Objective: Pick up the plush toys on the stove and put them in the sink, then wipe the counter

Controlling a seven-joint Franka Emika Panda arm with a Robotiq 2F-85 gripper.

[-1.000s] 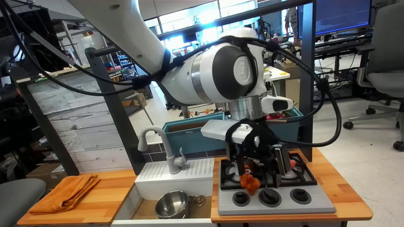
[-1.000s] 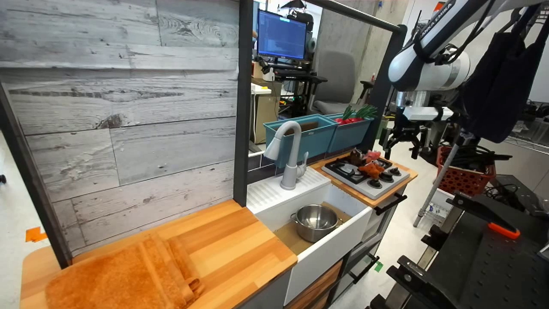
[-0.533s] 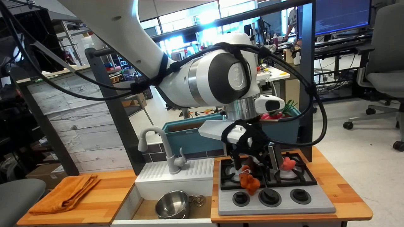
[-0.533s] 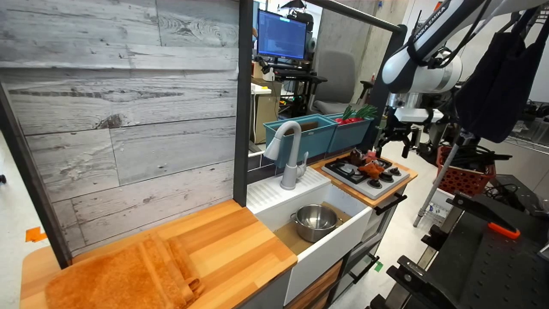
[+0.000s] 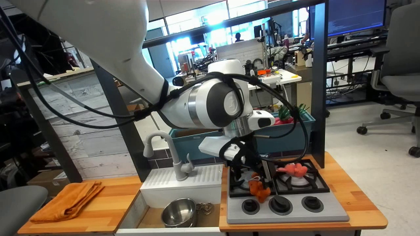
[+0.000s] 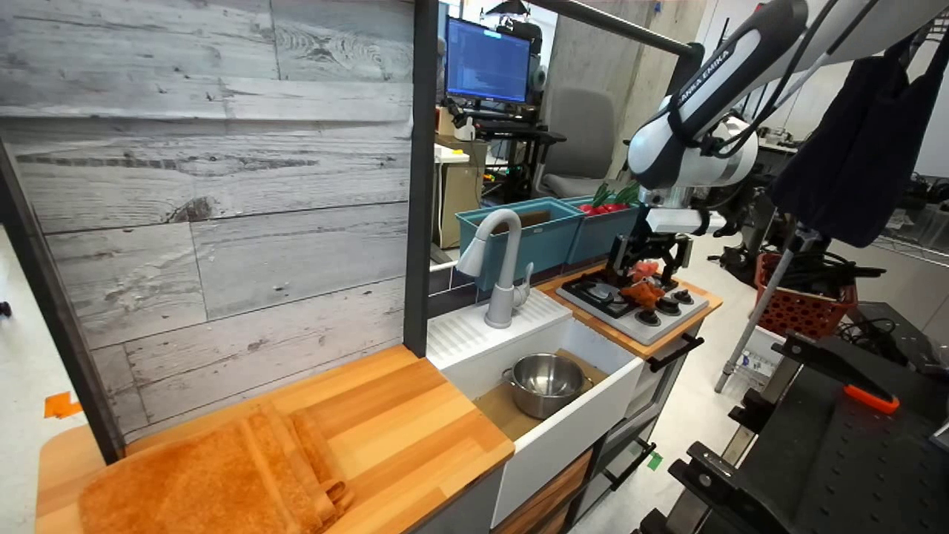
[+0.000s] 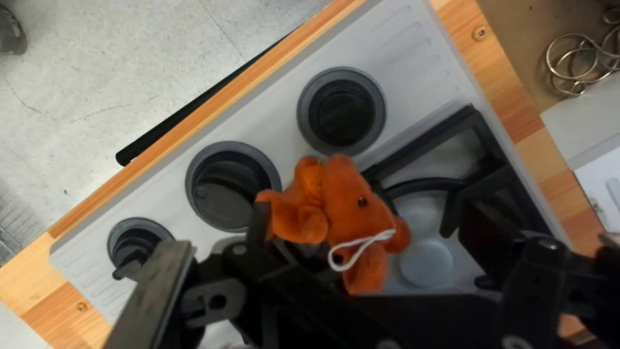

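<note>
Well, surface (image 6: 434, 419): flat and smooth, light-brown wood in joined strips.
Arm (image 5: 131, 72): glossy white shell, dark rounded joint cap, black cables strapped along it; it slopes down, then bends so that the wrist hangs downward.
Sink (image 6: 563, 445): pale rectangular basin set in the surface, with a grey hooked tap (image 6: 504, 297).
Stove (image 5: 297, 209): pale grey panel, black bar grates, three round knobs.
Tubs (image 6: 552, 252): teal, straight-sided, behind the sink and stove.
Basket (image 6: 801, 300): red, dotted with holes, showing only in an exterior view.
Cloth (image 6: 215, 475): orange, fuzzy, folded on the surface.
Bowl (image 6: 537, 404): round shiny metal, in the sink; its side handles show in an exterior view.
Pincer (image 7: 363, 220): released, fingers well apart, pointing down over the stove.
Orange toy (image 7: 348, 208): soft plush with a white cord, on the stove; the wrist view shows it between the fingers, and only there its dark bead eye. Contact cannot be told.
Coral toy (image 5: 295, 169): lumpy plush on a grate, near the orange toy, in both exterior views.
</note>
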